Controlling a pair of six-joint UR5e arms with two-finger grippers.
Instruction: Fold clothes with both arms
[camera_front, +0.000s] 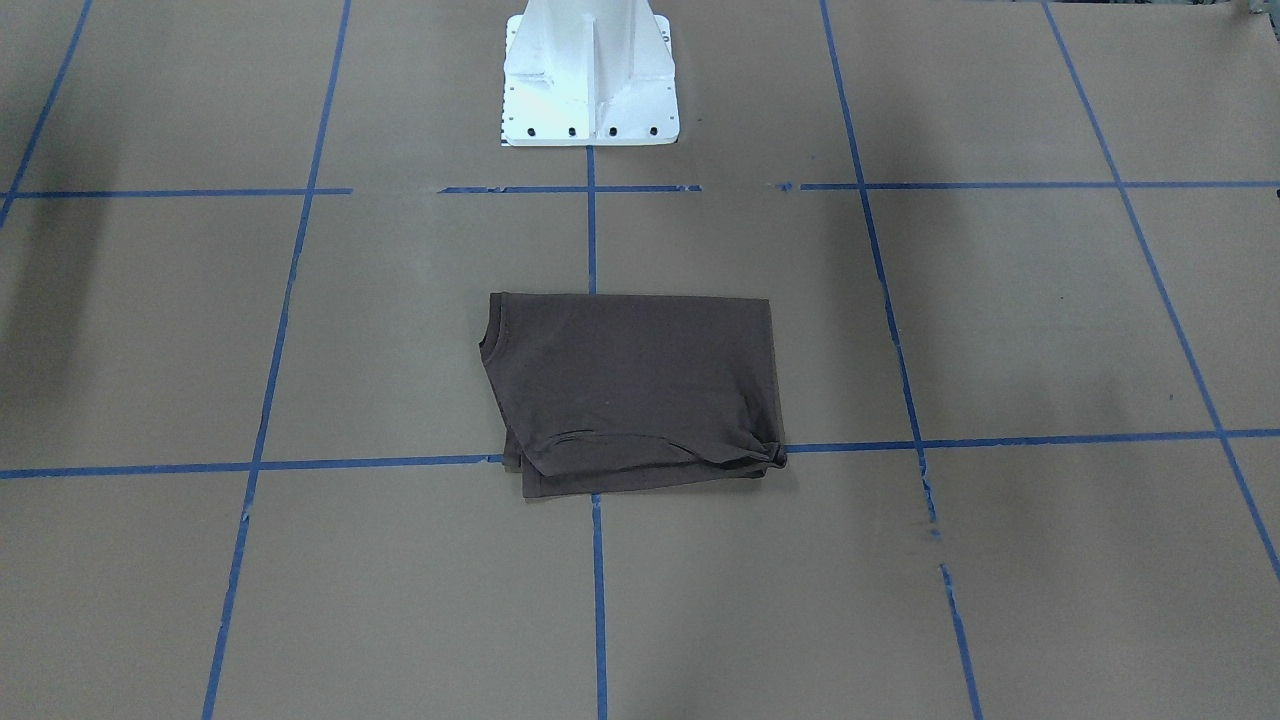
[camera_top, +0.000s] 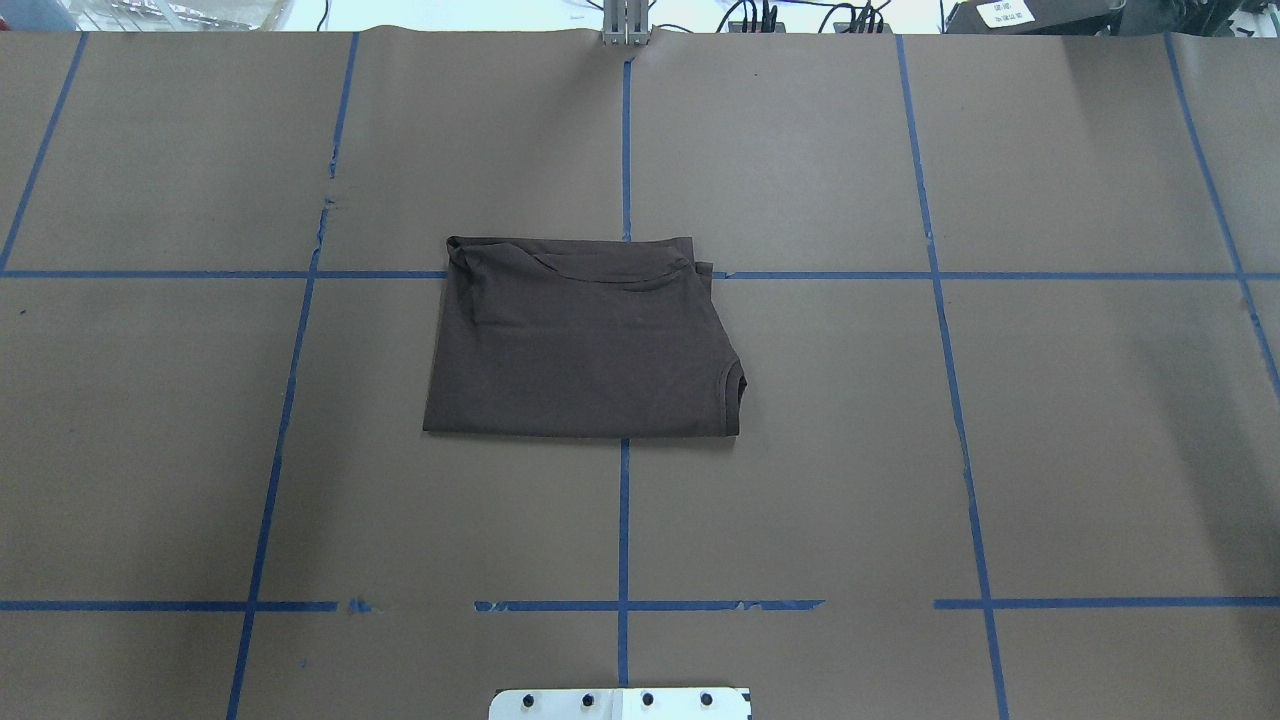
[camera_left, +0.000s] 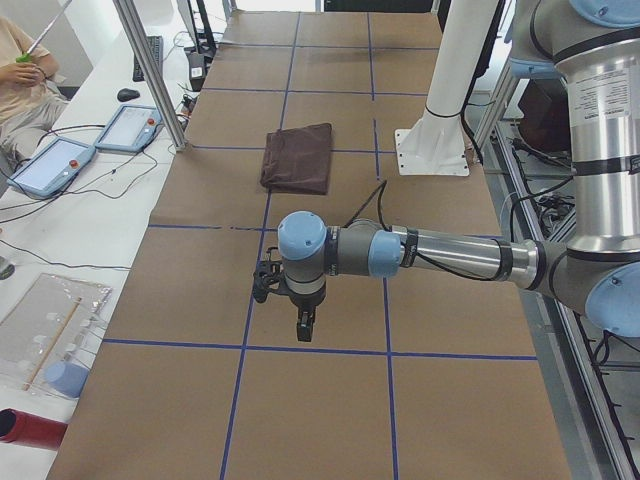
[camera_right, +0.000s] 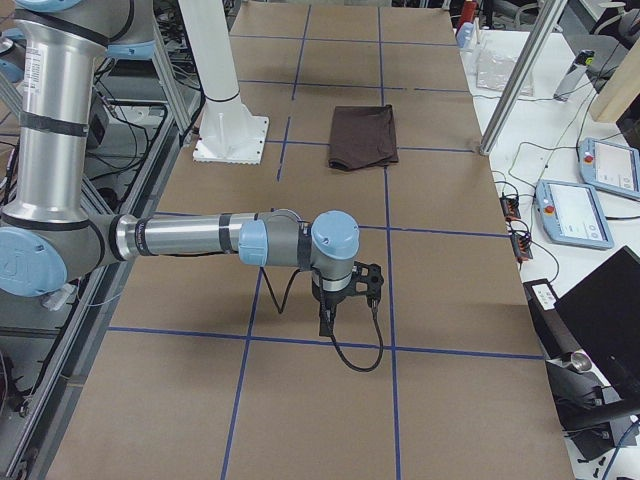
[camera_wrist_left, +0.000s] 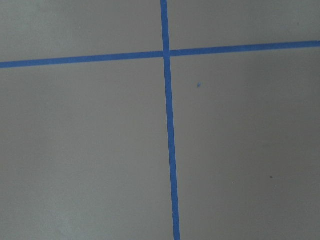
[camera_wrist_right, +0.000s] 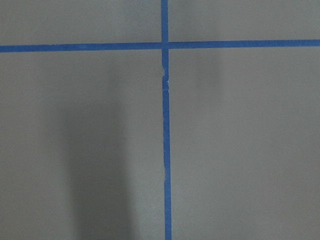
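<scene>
Left gripper (camera_left: 303, 325) is hanging over the table (camera_left: 330, 400), well apart from the shirt (camera_top: 580, 340); right gripper (camera_right: 327, 318) likewise. I'm seeing both only side-on (can't tell how open, but holding nothing). Shirt is lying folded mid-table, straddling the centre tape (camera_top: 624, 520).

The dark brown-grey T-shirt (camera_top: 580, 340) lies folded into a flat rectangle at the middle of the table (camera_top: 1050, 450). Its ribbed collar is toward the robot's right and its loose layered hems are on the far edge. The left arm (camera_left: 440, 255) and right arm (camera_right: 190, 237), silver-grey with light-blue caps, stretch level over opposite table ends, well apart from it. The left gripper (camera_left: 303, 328) and right gripper (camera_right: 325, 322) point down; whether they are parted is unclear.
</scene>
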